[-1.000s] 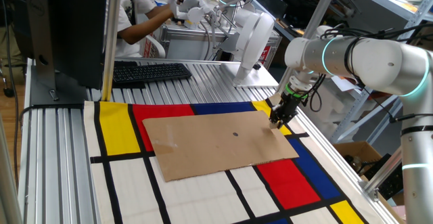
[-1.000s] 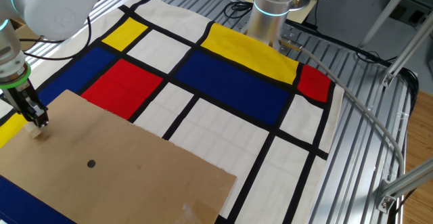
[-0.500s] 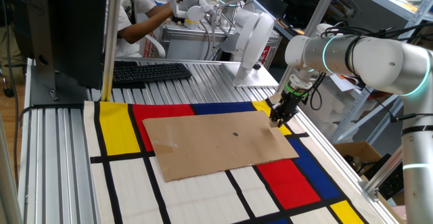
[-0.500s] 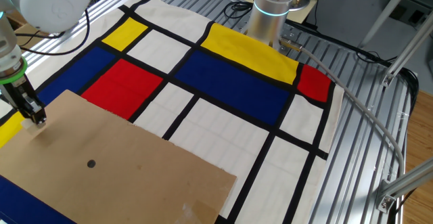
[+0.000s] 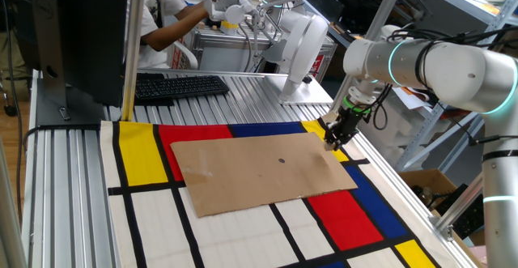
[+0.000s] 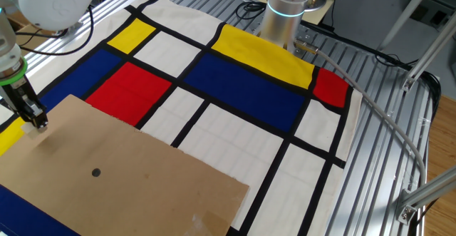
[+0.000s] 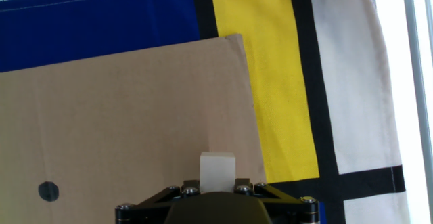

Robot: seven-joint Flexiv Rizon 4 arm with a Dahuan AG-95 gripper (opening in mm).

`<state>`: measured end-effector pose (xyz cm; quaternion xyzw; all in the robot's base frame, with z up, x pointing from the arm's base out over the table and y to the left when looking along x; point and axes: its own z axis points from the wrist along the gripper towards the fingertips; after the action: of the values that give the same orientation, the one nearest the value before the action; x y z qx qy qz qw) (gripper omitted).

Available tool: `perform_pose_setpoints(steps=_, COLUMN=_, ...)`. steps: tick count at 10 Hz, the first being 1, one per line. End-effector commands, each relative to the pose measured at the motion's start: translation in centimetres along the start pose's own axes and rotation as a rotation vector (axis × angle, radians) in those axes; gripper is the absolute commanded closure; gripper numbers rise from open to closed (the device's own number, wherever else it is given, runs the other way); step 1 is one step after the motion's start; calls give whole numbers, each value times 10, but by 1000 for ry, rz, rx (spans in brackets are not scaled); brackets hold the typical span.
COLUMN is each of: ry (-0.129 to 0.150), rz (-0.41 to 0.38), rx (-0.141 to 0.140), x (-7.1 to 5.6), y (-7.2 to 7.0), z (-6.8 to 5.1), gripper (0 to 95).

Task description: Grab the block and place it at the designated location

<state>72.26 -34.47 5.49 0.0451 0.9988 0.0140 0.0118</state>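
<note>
Block (image 7: 217, 170): a tiny pale wooden cube, pinched between my jaws at the gripper (image 5: 331, 144), which points down over the right corner of the brown cardboard sheet (image 5: 259, 172). My jaws stand narrow, closed on the cube, which appears clear of the sheet. Risk, as I judge it: the hold covers little of so small a cube, so a jolt or a quick swing could twist it loose, and it would drop onto the cardboard near the table (image 5: 65, 179) edge. Target, presumably the dark dot (image 7: 47, 191), lies further left on the sheet; nothing stands between. Keyboard (image 5: 180, 85) and monitor (image 5: 77, 33) sit far back, close together.
</note>
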Motion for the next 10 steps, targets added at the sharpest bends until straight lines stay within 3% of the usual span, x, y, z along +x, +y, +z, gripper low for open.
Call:
perform_pose_setpoints(steps=1, ry=-1, rz=2, rx=-1, x=0, y=1, z=-1, gripper=950)
perform_pose_setpoints(steps=10, ry=0, rz=23, rx=12, x=-9, y=28, z=1, gripper=950)
